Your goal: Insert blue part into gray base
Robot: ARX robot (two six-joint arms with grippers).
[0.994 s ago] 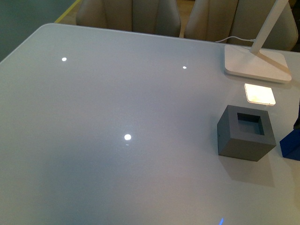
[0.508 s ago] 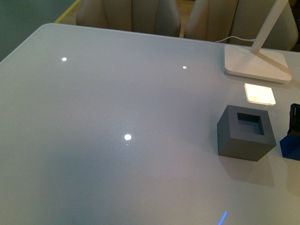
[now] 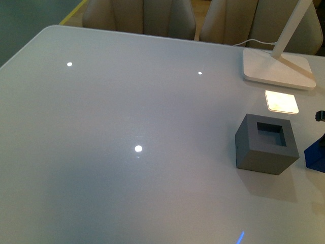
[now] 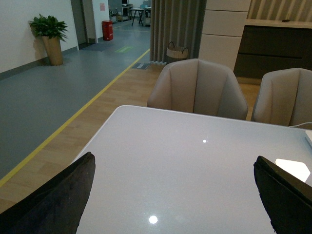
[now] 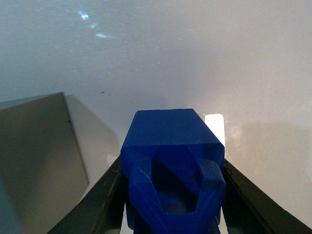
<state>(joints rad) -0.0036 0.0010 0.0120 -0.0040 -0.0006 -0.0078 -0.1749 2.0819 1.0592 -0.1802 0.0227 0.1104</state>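
Observation:
The gray base [image 3: 266,144] is a gray cube with a square hole in its top and stands on the white table at the right. It also shows in the right wrist view [image 5: 34,161] as a gray wall beside the gripper. My right gripper [image 5: 171,168] is shut on the blue part [image 5: 170,146], one black finger [image 5: 100,200] on each side. In the front view the blue part [image 3: 316,156] is cut by the right edge, just right of the base and apart from it. My left gripper [image 4: 173,195] is open and empty over bare table.
A flat white lamp base [image 3: 277,68] with its slanted arm stands at the back right, and a bright lit patch [image 3: 281,101] lies on the table behind the gray base. Beige chairs [image 3: 139,18] stand beyond the far table edge.
The blue part has shifted slightly up and to the right at the frame edge. The black body of my right gripper showed above it half a second ago and now mostly sits out of frame.

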